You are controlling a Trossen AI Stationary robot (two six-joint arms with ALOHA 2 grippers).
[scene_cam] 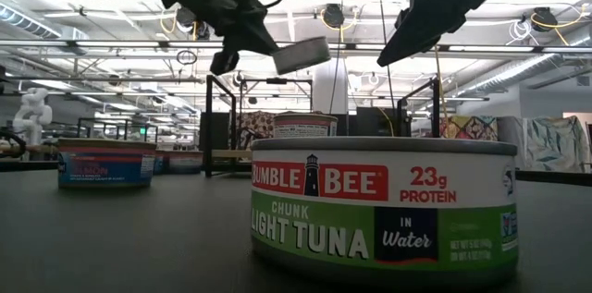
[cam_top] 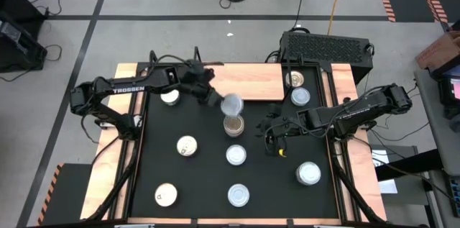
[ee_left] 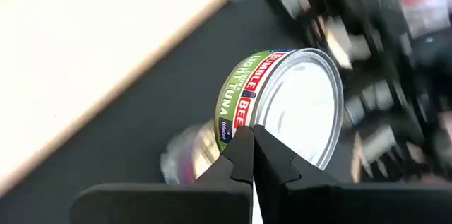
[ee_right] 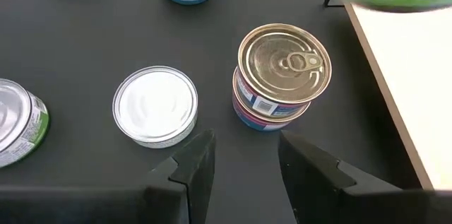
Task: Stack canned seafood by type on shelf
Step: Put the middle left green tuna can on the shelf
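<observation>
Nearest your low camera sits a Bumble Bee chunk light tuna can (scene_cam: 384,202) on the counter (cam_top: 208,178). Your left gripper (cam_top: 219,103) clenches its fingers on another tuna can (cam_top: 232,103), lifted above a two-can stack (cam_top: 234,124); only the left wrist view reads its label. Your right gripper (cam_top: 276,140) hovers released, right of the stack. Two tins (cam_top: 297,88) rest on the shelf (cam_top: 248,82), far right.

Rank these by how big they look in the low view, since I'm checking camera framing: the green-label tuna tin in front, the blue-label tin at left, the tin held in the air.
1. Green-label tuna tin, largest because nearest.
2. Blue-label tin.
3. Held tin, smallest; left gripper pinches its rim.
</observation>
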